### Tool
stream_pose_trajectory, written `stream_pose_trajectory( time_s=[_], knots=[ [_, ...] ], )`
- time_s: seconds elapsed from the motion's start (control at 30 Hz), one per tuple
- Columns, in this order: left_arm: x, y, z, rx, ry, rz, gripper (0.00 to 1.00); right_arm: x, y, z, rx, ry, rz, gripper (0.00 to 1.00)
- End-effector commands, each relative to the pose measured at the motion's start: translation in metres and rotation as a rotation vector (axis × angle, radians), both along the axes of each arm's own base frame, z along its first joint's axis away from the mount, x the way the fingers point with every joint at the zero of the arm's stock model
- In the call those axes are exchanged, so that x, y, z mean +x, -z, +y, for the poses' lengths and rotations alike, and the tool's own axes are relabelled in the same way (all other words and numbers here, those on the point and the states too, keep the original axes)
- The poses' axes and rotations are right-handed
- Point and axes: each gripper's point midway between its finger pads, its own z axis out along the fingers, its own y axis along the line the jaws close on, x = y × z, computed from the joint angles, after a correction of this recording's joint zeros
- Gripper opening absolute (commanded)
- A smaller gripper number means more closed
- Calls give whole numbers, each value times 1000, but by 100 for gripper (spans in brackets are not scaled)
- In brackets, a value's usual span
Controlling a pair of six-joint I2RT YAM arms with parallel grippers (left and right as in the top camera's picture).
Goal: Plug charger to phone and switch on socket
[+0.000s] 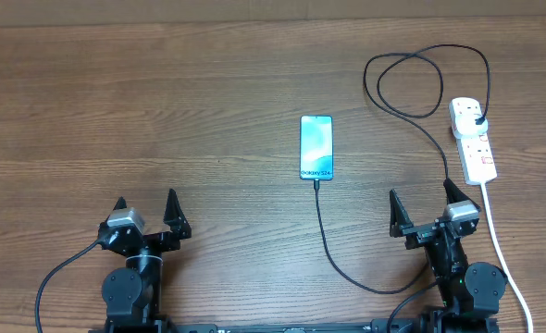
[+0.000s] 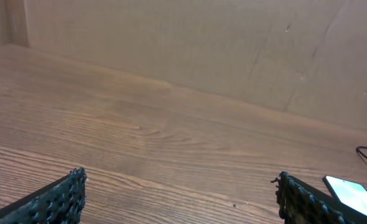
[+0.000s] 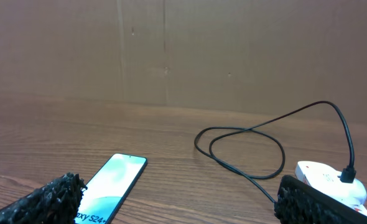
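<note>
The phone (image 1: 316, 148) lies flat mid-table, screen up, with "Galaxy S24+" near its bottom edge. The black charger cable (image 1: 333, 245) meets the phone's bottom edge, runs toward me, passes behind the right arm and loops to its black plug (image 1: 477, 118) in the white socket strip (image 1: 474, 139) at the right. My left gripper (image 1: 147, 215) is open and empty at the front left. My right gripper (image 1: 425, 209) is open and empty at the front right, below the socket. The right wrist view shows the phone (image 3: 112, 183), cable loop (image 3: 246, 146) and socket (image 3: 329, 180). The phone's corner shows in the left wrist view (image 2: 353, 194).
The socket's thick white cord (image 1: 500, 250) runs down the right side past my right arm to the front edge. A brown cardboard wall (image 3: 183, 50) stands along the back of the wooden table (image 1: 162, 111).
</note>
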Motion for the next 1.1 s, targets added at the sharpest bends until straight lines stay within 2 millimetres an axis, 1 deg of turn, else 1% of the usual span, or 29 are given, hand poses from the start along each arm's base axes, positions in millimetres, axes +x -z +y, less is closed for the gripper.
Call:
stream_pose_trajectory(
  time_s=[0.0,1.07],
  knots=[
    [0,-1,3,24,-13,-8,100,0,2,0,-5,4,-5,100],
    [0,-1,3,24,-13,-8,100,0,2,0,-5,4,-5,100]
  ],
)
